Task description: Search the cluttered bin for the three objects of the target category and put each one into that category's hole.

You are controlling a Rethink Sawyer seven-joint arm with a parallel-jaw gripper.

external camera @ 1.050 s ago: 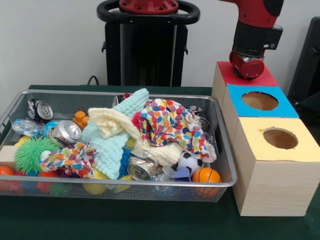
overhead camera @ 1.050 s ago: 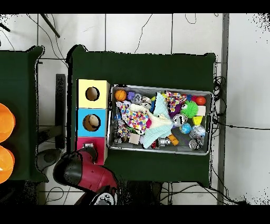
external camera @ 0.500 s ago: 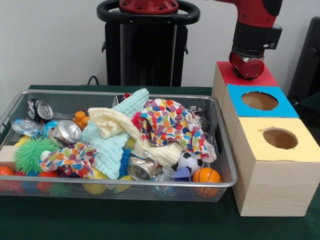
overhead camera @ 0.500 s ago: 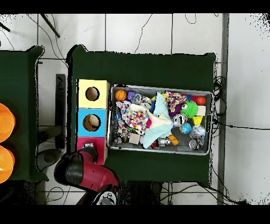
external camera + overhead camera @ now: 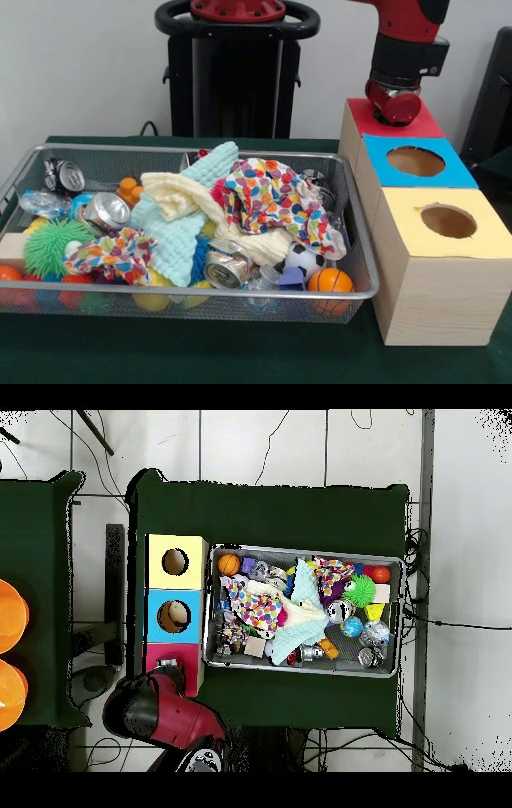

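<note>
wire mesh bin point(image 5: 96, 164) heaped: crumpled cloths, dented cans, balls; gripper point(image 5: 394, 108) state unclear, perhaps hidden.

front cam sits low and close across the tabletop point(image 5: 240, 352), facing the bin point(image 5: 184, 292); overhead looks straight down from way higher; both catch the bin and three boxes point(image 5: 175, 616)

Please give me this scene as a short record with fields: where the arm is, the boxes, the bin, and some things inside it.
arm: end over the red-topped box
boxes: red, blue, yellow tops in a row beside the bin
bin: wire mesh, cluttered
contents: patterned cloth, crushed can, green spiky ball, small basketball
gripper state: cannot tell
</note>
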